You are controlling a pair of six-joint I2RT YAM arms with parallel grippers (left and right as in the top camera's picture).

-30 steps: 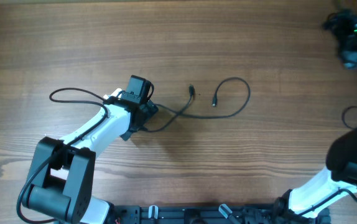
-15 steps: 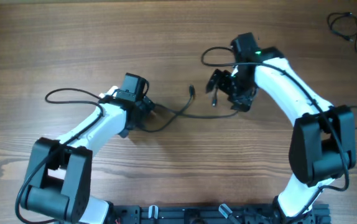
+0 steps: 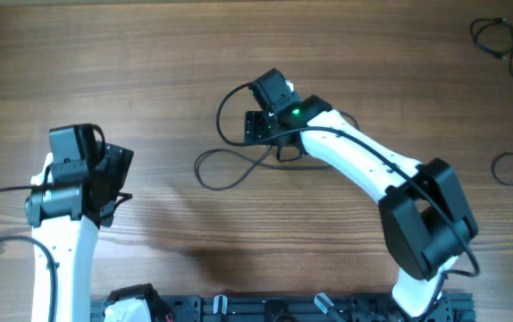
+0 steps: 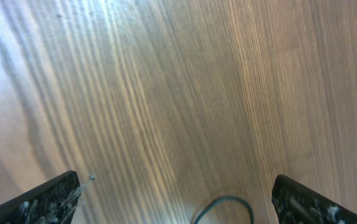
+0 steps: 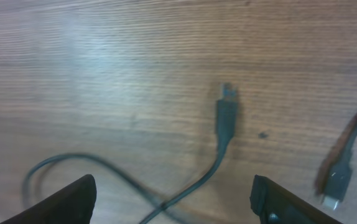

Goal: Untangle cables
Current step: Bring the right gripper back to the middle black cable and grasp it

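Swinging in, the right hand (image 5: 173, 186) hovers spread over the cables (image 5: 217, 152) at the worktop centre; the left hand (image 4: 175, 186), also spread, has retreated toward the left edge. Likely step: reaching for a plug (image 5: 227, 112), lying lengthwise away from the hand, probably pointing far-edge. Next: descend, pinch across it.

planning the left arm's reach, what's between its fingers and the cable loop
Only bare wooden table lies between the left fingers and the cable loop; the overhead view shows it.
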